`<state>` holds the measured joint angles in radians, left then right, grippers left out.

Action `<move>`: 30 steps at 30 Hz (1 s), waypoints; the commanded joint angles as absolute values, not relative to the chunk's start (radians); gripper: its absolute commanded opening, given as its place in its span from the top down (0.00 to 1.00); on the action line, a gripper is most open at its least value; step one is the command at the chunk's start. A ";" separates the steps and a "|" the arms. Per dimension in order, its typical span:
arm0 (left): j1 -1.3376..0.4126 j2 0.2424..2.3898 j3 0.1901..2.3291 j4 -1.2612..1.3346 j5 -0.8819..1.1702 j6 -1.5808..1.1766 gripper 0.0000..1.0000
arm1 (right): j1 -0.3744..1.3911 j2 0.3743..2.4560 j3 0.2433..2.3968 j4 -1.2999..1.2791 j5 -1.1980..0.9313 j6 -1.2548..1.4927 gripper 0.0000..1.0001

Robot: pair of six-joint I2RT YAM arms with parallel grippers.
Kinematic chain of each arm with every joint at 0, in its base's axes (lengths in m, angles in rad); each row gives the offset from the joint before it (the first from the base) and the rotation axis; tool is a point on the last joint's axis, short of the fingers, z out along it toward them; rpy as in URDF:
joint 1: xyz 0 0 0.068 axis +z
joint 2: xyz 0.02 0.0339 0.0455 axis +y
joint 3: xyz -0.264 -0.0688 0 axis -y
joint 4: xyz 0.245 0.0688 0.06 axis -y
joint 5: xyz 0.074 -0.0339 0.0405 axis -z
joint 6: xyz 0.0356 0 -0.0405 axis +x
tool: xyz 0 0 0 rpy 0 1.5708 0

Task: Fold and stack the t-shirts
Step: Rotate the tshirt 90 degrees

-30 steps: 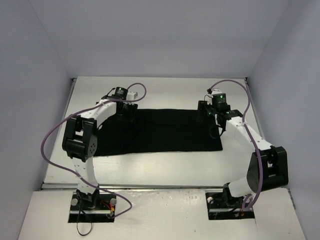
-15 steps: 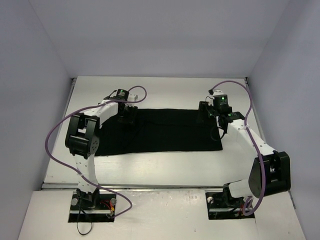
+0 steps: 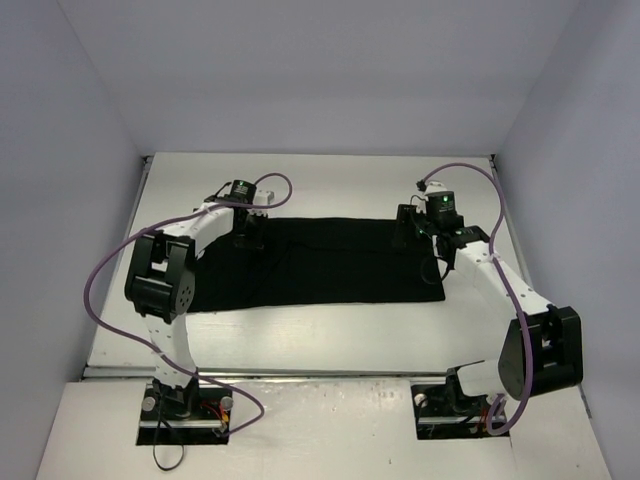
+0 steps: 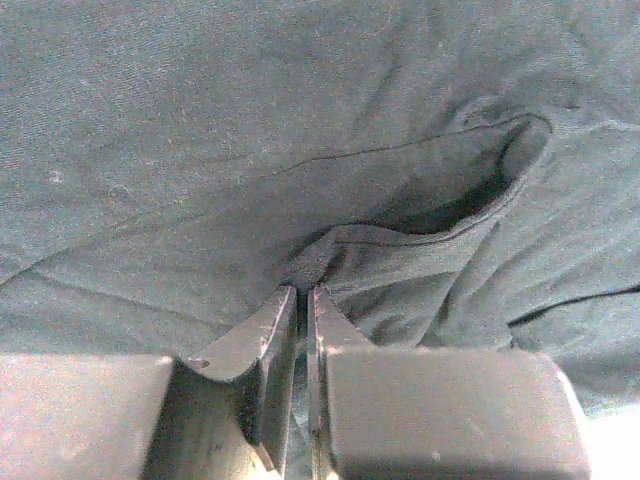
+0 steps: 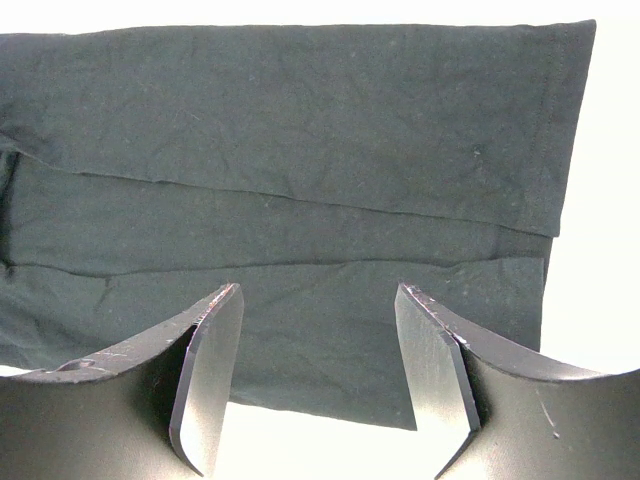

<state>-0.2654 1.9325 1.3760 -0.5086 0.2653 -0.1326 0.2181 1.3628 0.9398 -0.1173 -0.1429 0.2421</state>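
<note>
Left gripper [image 4: 302, 290] is shut, fingers pressed together on a small pinch of the t-shirt [image 4: 250, 150]; we see the cloth pucker up into the tips. From the top view we place this gripper [image 3: 250, 228] on the left part of the shirt, in from its edges. Close to the pinch, a loose fold gapes open like a pocket, with wrinkles running off to the right.

Right gripper [image 5: 318, 290] has its jaws apart with nothing between them. We see only cloth and a strip of white table [image 5: 600, 150] beyond the fingers. It sits at the shirt's far right corner [image 3: 408, 228]; the tips are above the cloth, not touching it.

We see 1 t-shirt [image 3: 330, 260], black, lying flat across the middle of the table [image 3: 330, 190] as a long rectangle, folded, stretching from 1 arm to the other. The right wrist view shows 2 layered fold edges running across it [image 5: 300, 130] and a stitched hem down its right side. No logo shows in any view.

A purple cable [image 3: 100, 280] loops off the left arm; another [image 3: 497, 210] runs along the right arm.
</note>
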 commanded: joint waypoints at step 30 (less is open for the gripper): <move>-0.396 1.555 1.333 -0.612 0.217 -0.348 0.54 | 0.221 1.460 1.050 -0.095 -0.040 0.232 0.37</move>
